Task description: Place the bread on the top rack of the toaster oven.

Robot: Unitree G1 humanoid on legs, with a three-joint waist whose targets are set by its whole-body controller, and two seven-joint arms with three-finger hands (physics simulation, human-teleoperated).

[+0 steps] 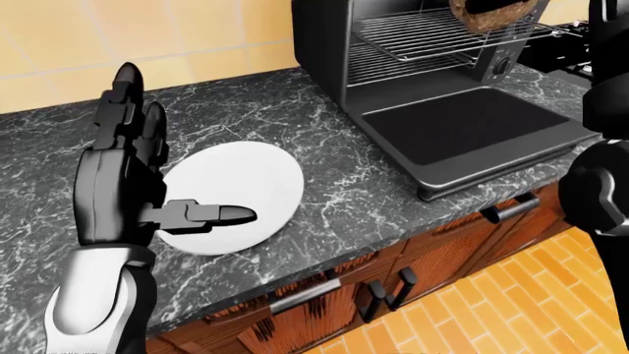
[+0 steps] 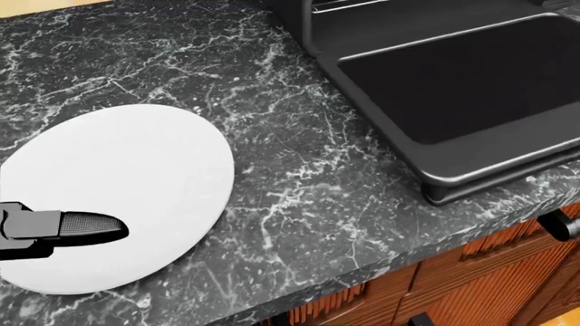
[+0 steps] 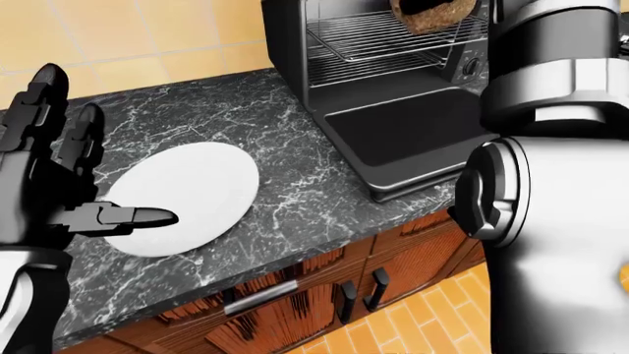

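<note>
The brown bread (image 1: 492, 18) is held up at the top edge of the left-eye view, just before the open toaster oven (image 1: 334, 51) at the level of its top rack (image 1: 422, 28). My right hand (image 1: 486, 6) is shut on the bread, with dark fingers showing against it; most of the hand is cut off by the view's top. The oven door (image 1: 462, 125) lies folded down flat. My left hand (image 1: 172, 158) is open and empty, fingers upright, with its thumb (image 2: 86, 226) over the white plate (image 2: 136, 176).
A lower rack (image 1: 413, 65) sits under the top one. My right arm (image 3: 551, 184) fills the right side of the right-eye view. The dark marble counter (image 2: 299, 197) ends above wooden cabinet doors (image 1: 393, 284) with dark handles. An orange tiled floor (image 1: 511, 310) lies below.
</note>
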